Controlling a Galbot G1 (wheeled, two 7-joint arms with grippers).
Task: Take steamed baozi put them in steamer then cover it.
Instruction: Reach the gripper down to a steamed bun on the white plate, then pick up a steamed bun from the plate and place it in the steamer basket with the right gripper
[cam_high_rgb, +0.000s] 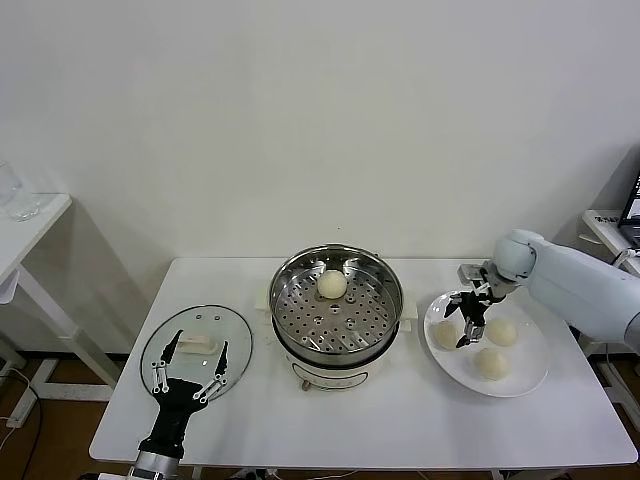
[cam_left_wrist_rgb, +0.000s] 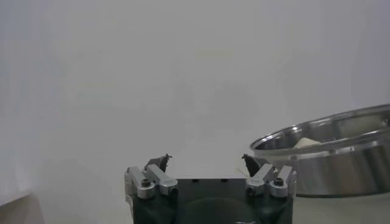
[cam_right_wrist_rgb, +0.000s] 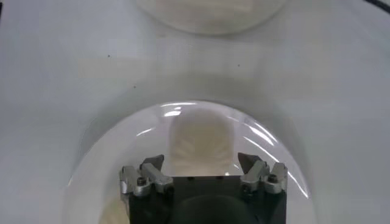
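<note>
The steamer (cam_high_rgb: 290, 330) stands mid-table with one baozi (cam_high_rgb: 332, 284) on its perforated tray. Three baozi (cam_high_rgb: 501, 331) lie on a white plate (cam_high_rgb: 530, 375) to its right. My right gripper (cam_high_rgb: 468, 320) is open, pointing down over the plate's left side. In the right wrist view its gripper (cam_right_wrist_rgb: 201, 163) is open with a baozi (cam_right_wrist_rgb: 201, 137) on the plate (cam_right_wrist_rgb: 91, 164) between the fingers, not gripped. The glass cover (cam_high_rgb: 232, 338) lies flat at the left. My left gripper (cam_high_rgb: 190, 372) hovers open over it, just in front of its cream handle (cam_high_rgb: 198, 345). The left wrist view shows that gripper (cam_left_wrist_rgb: 206, 161) open and the steamer (cam_left_wrist_rgb: 329, 158).
The white table (cam_high_rgb: 400, 420) holds everything. A white side table (cam_high_rgb: 30, 225) with a clear glass vessel (cam_high_rgb: 15, 195) stands at far left. Another surface (cam_high_rgb: 605, 225) shows at the far right edge. A pale round shape (cam_right_wrist_rgb: 207, 12) lies beyond the plate.
</note>
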